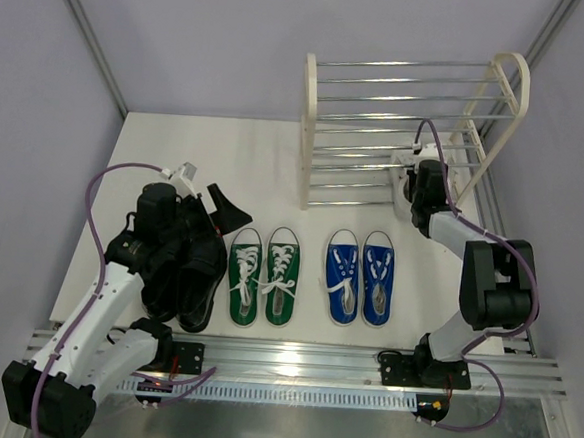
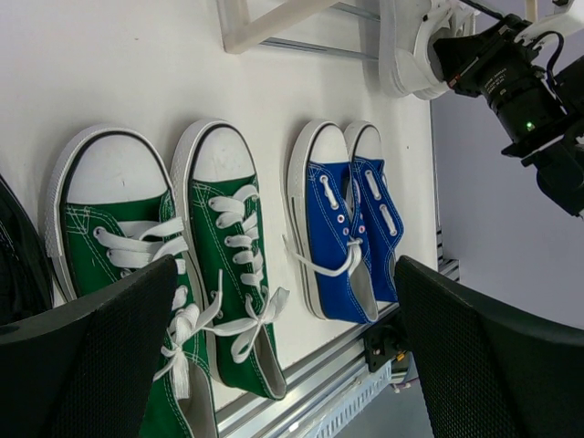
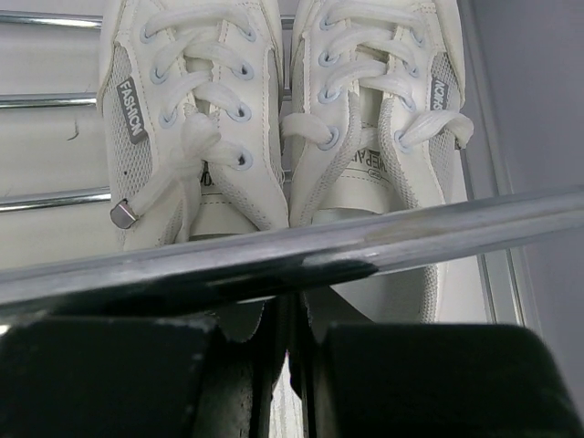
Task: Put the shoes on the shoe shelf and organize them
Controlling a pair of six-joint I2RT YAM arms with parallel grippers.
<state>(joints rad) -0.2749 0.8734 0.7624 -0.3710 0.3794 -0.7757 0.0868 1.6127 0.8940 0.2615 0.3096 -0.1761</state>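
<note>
The right pincer (image 3: 294,365) is clenched, its two fingers nearly together. A sliver of white is caught between them where the inner heel edges of the white sneakers (image 3: 365,182) meet, so it appears to be grasping the pair there. The sneakers sit side by side just ahead of this pincer, heels toward it and toes away, resting on the thin rods of the shelf (image 1: 307,130). One chrome rod (image 3: 365,251) crosses between the fingers and the laces. From above, this pincer and the white pair are at the right end of the shelf's lower level, close to the right cream side frame.

The left pincer (image 2: 283,269) is released, its fingers (image 2: 100,356) spread wide with nothing between them. It hovers over the tabletop (image 1: 196,152). Directly ahead of it lie the green sneakers (image 2: 173,265), side by side, laces up, their white toe caps pointing away from the pincer. Beyond them, toward this pincer's right-hand finger, the blue sneakers (image 2: 342,228) lie the same way, near the green pair but not touching it. The black shoes (image 1: 195,282) are on the other side, next to the green pair, partly under the left arm and behind its pincer. All three pairs stand on the tabletop, well apart from the shelf.
</note>
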